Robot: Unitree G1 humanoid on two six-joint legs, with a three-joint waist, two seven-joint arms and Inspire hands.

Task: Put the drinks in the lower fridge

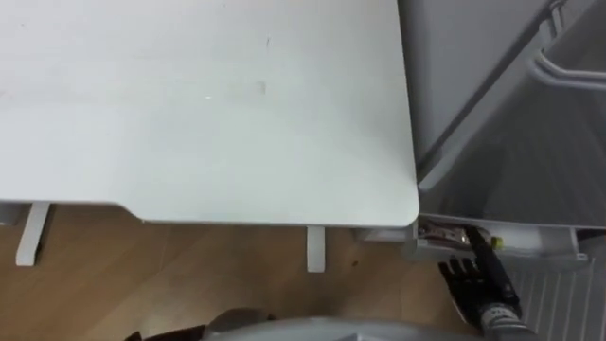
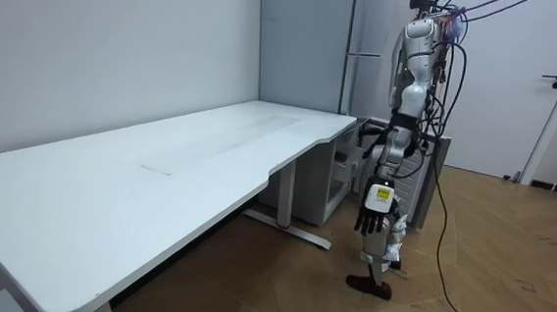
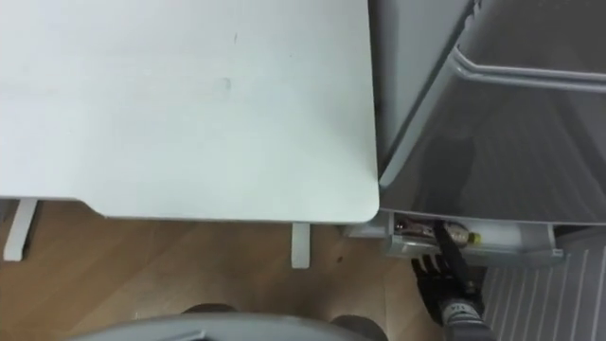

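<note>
The grey fridge [image 1: 492,85] stands to the right of the white table [image 1: 208,104]. At its foot a white lower compartment [image 3: 516,248] is open. A drink bottle [image 3: 458,230] with a yellow cap lies on its side in it, partly hidden by my right hand's finger. My right hand [image 3: 437,277] comes in from the lower right just before that compartment, its dark fingers straight and one fingertip reaching to the bottle. It holds nothing. In the room view my left hand [image 2: 373,214] hangs at my side with relaxed fingers, empty. I stand at the table's end, facing the table.
The fridge's upper door has a long pale handle [image 1: 568,71]. A white table leg [image 1: 315,248] stands on the wooden floor [image 1: 189,284] close left of the compartment. A closed door [image 2: 519,84] is behind me in the room view.
</note>
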